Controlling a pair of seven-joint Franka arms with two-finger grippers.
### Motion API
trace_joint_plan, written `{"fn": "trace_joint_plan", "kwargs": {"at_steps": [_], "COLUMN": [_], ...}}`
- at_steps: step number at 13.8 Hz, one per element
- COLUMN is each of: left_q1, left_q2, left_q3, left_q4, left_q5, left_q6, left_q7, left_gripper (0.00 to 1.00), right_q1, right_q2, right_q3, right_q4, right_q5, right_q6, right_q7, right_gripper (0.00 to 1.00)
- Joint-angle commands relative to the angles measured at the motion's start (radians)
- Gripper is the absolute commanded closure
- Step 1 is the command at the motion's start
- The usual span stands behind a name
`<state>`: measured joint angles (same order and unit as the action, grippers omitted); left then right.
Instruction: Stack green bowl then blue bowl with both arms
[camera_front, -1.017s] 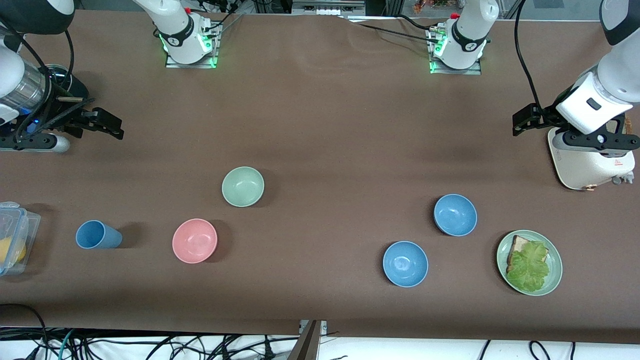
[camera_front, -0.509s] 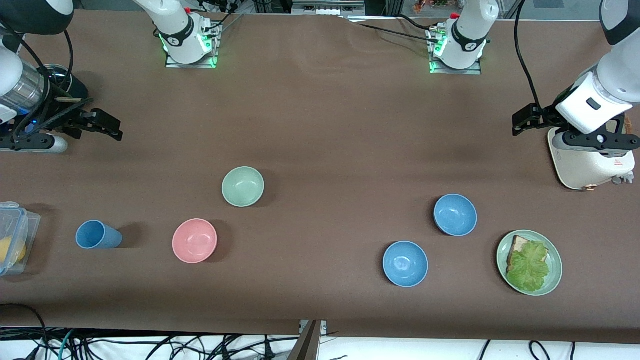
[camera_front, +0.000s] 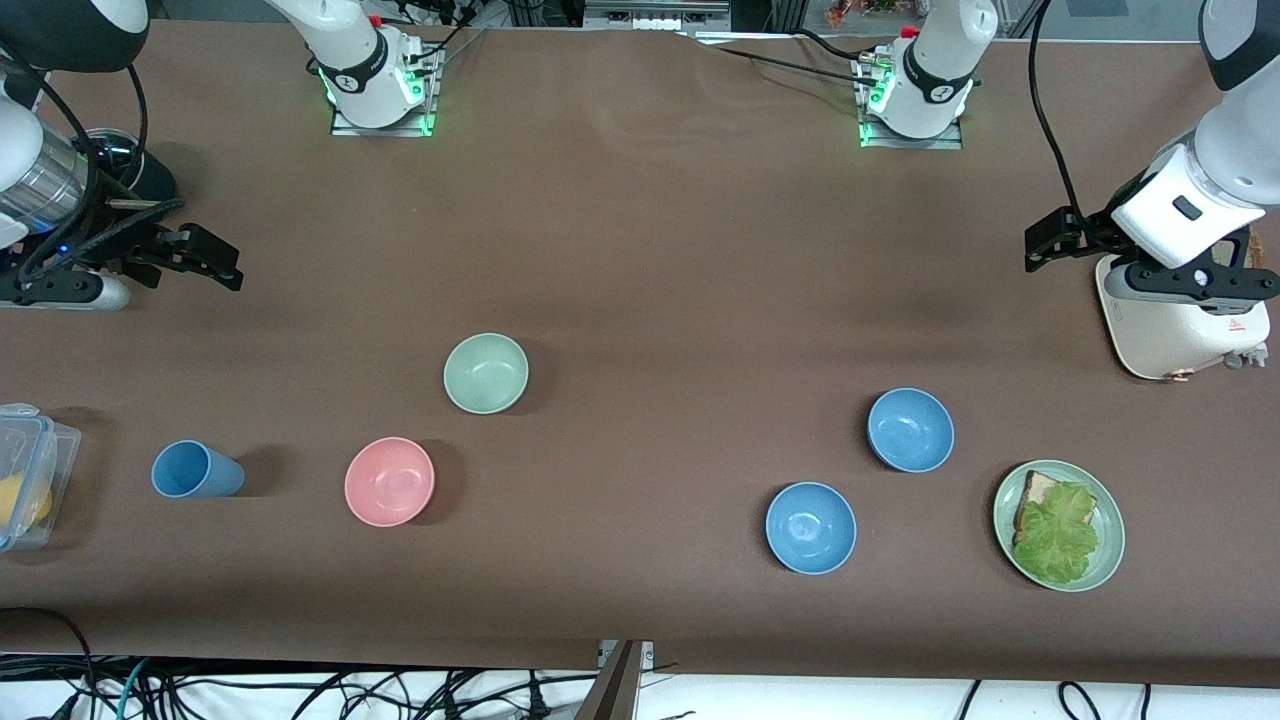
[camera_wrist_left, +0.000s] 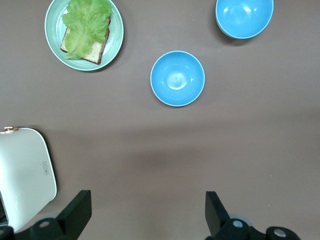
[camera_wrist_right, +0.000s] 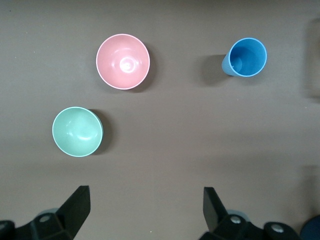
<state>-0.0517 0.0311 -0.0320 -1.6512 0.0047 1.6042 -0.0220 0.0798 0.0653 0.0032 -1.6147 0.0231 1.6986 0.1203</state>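
Note:
The pale green bowl (camera_front: 486, 373) sits upright on the brown table toward the right arm's end; it also shows in the right wrist view (camera_wrist_right: 77, 131). Two blue bowls stand toward the left arm's end, one (camera_front: 910, 430) farther from the front camera than the other (camera_front: 811, 527); both show in the left wrist view (camera_wrist_left: 177, 78) (camera_wrist_left: 244, 17). My right gripper (camera_front: 228, 262) (camera_wrist_right: 145, 200) is open and empty over bare table at its end. My left gripper (camera_front: 1040, 245) (camera_wrist_left: 146, 205) is open and empty beside a white appliance.
A pink bowl (camera_front: 389, 481) and a blue cup (camera_front: 195, 470) stand nearer the front camera than the green bowl. A clear food box (camera_front: 25, 475) sits at the table's end. A green plate (camera_front: 1105, 560) with bread and lettuce and a white appliance (camera_front: 1180, 325) are at the left arm's end.
My right gripper has shifted slightly toward its end of the table and a little lower in the front view. The left arm and the bowls have not moved.

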Motion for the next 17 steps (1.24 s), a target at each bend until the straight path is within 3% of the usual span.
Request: {"fn": "trace_joint_plan", "kwargs": {"at_steps": [1, 17], "left_q1": [0.001, 0.0], "left_q2": [-0.013, -0.007], "left_q3": [-0.006, -0.006], "left_q4": [-0.001, 0.011], "left_q5": [-0.003, -0.003], "left_q6": [-0.009, -0.009], "left_q7": [-0.009, -0.009], "left_gripper": [0.0, 0.0], "right_q1": [-0.009, 0.006], "right_q2": [-0.002, 0.045], "right_q3": [0.006, 0.023], "right_q4": [-0.005, 0.004], "right_q5": [0.001, 0.009], "right_q6": [0.016, 0.018], "right_q7": [-0.005, -0.013], "right_gripper": [0.0, 0.0]}}
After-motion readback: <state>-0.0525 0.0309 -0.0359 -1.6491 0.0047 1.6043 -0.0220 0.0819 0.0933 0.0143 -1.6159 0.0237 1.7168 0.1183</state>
